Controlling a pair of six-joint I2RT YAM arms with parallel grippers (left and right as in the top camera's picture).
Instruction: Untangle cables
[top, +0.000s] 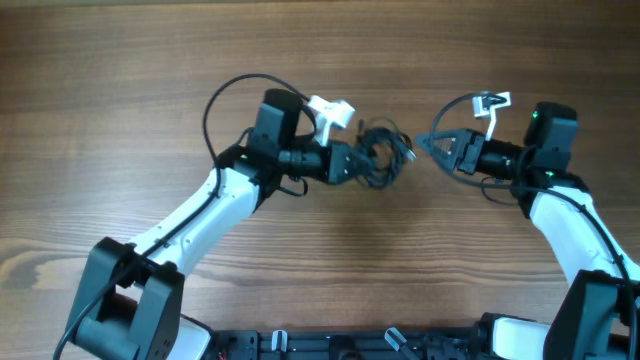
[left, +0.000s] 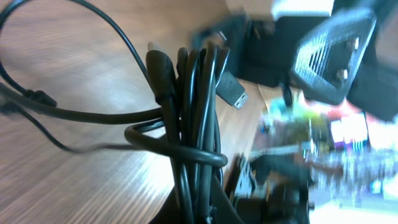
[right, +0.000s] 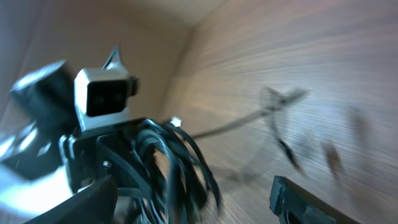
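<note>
Black cords first: the cables (top: 383, 155) form one knotted bundle at mid-counter, between my two hands. From above I cannot tell whether it rests on the wood counter (top: 150, 80) or hangs just off it.

Left hand (top: 358, 160): closed narrow on the left end of the bundle. Its wrist view shows the strands running straight out of the grip, side by side. One loop (left: 183, 149) is cinched crosswise round them, and a plug end (left: 234, 93) pokes free near the tip. A loose strand (left: 68, 113) leads off sideways over the wood.

Right hand (top: 438, 147): spread wide, holding nothing. Its wrist view is blurred, but the fingers (right: 305, 205) stand well apart, with the bundle ahead of them and not between them.

Key relation: the bundle's long axis runs left to right, in line with my left hand, and its free end points toward my right hand. The bundle lies just left of the right hand, near but apart. The left hand is the one on it; the right is the free one.

Judgement: the left hand anchors and the knot is not yet undone, so the task looks early. The next move calls for the right hand to travel left along that axis. It should take a single strand or the plug end, not the whole bundle. Pinching several strands at once would likely tighten the crosswise loop.
</note>
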